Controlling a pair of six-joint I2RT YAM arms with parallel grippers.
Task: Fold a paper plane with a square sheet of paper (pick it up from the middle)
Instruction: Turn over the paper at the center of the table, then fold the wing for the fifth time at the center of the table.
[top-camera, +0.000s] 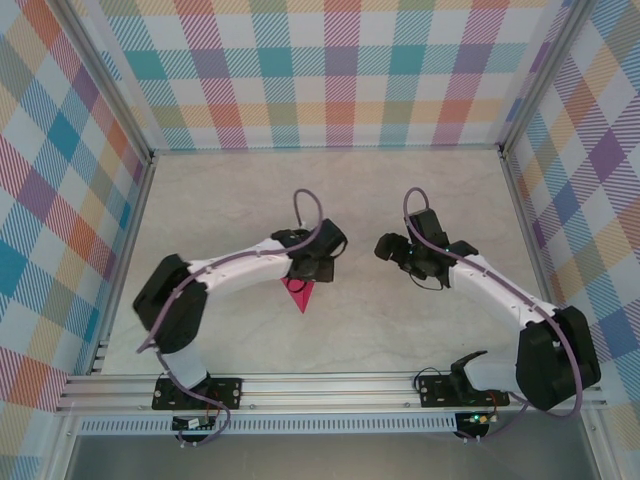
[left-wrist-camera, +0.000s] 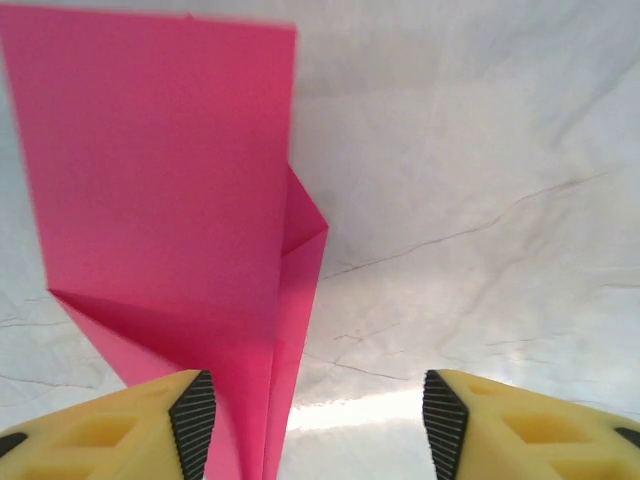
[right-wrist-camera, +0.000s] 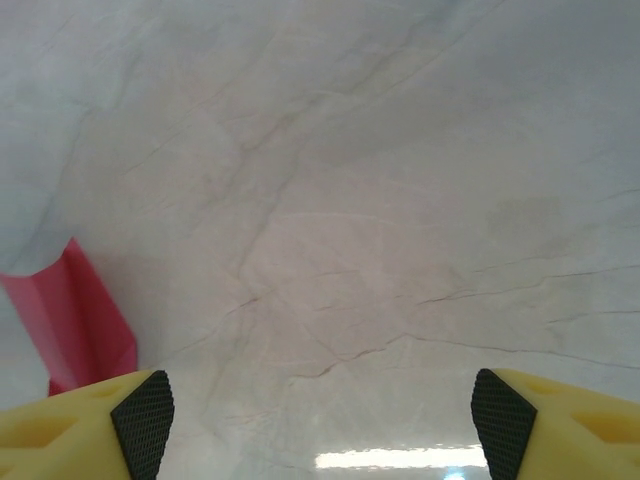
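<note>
Paper plane (left-wrist-camera: 170, 200) lies creased on the table (top-camera: 220, 200) under the wide-open left fingers (left-wrist-camera: 195, 415); right fingers (right-wrist-camera: 145, 420) gape wide too.

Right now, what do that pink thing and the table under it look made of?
The pink sheet looks like thin matte paper: sharp creases, flat folded layers. The table looks like marble-patterned stone or laminate, I cannot tell which: pale, grey veins, glossy glare.
</note>
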